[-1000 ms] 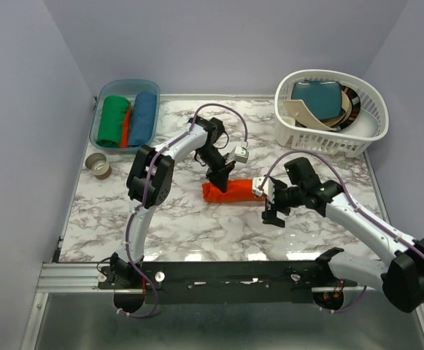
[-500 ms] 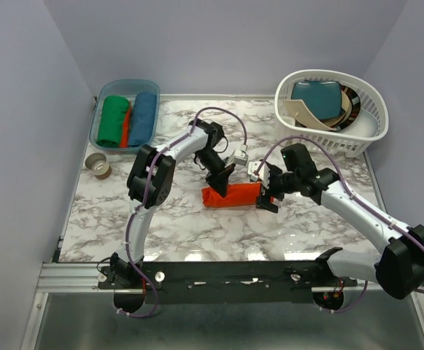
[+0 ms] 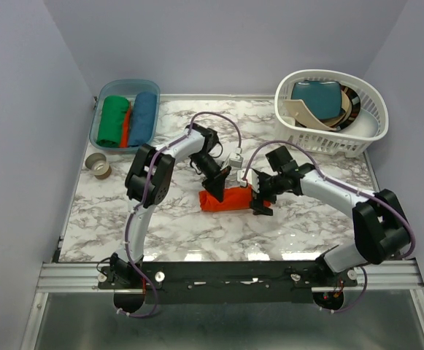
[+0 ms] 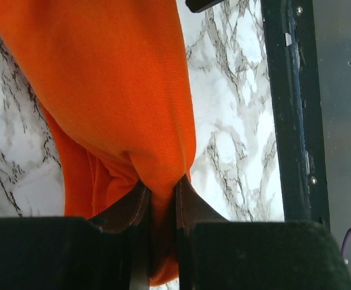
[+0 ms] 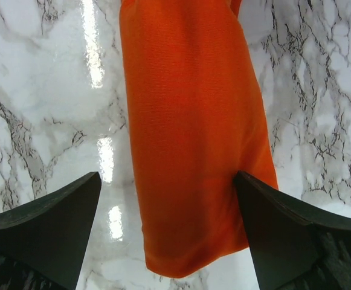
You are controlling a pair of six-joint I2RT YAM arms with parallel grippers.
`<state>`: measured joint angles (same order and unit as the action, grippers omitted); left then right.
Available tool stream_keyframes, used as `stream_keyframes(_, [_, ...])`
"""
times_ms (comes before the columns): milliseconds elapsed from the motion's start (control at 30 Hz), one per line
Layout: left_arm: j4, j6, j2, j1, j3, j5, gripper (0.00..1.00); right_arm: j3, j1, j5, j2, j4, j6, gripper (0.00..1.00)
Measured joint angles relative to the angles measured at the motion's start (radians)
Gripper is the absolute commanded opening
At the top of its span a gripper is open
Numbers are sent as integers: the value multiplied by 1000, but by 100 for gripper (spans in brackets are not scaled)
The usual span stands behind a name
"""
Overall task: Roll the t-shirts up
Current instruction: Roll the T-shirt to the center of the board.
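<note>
One orange shirt (image 3: 230,198) lay bunched mid-counter (image 3: 117,211); soft, light, probably floppy. Left gripper (image 4: 160,188) was pinched tight on one end fold. The right gripper (image 5: 168,181) stood wide, straddling the other end. Thick folded ends looked the best hold. Basket (image 3: 365,131) and tub (image 3: 98,117) were well apart, with free counter all round.

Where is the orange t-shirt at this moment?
In the top view the orange t-shirt lies rolled at the middle of the marble table, between the left tool, which pinches its left end, and the open right tool around its right end.
</note>
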<state>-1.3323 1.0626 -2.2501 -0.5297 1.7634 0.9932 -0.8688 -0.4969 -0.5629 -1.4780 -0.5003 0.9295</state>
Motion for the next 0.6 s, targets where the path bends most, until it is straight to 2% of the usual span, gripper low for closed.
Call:
stream_keyframes(33, [0, 3, 0, 3, -5, 3, 2, 0, -1, 0, -9, 10, 2, 95])
stream_keyframes(133, [0, 9, 1, 9, -16, 12, 2, -16, -2, -3, -32, 14, 11, 78])
stream_keyframes(167, [0, 10, 2, 11, -21, 13, 3, -21, -2, -3, -35, 13, 10, 56])
stream_keyframes(233, [-1, 11, 6, 16, -29, 13, 3, -39, -2, -7, -48, 6, 15, 30])
stream_keyframes(267, [-2, 10, 8, 18, -33, 13, 3, -50, -2, -7, -56, 1, 10, 7])
stream_keyframes(367, [5, 10, 30, 26, -59, 14, 5, -108, -3, -24, -89, -66, 8, 1])
stream_keyframes(600, [25, -13, 154, 42, -200, 48, 5, -180, -8, -127, -103, -256, 5, 1])
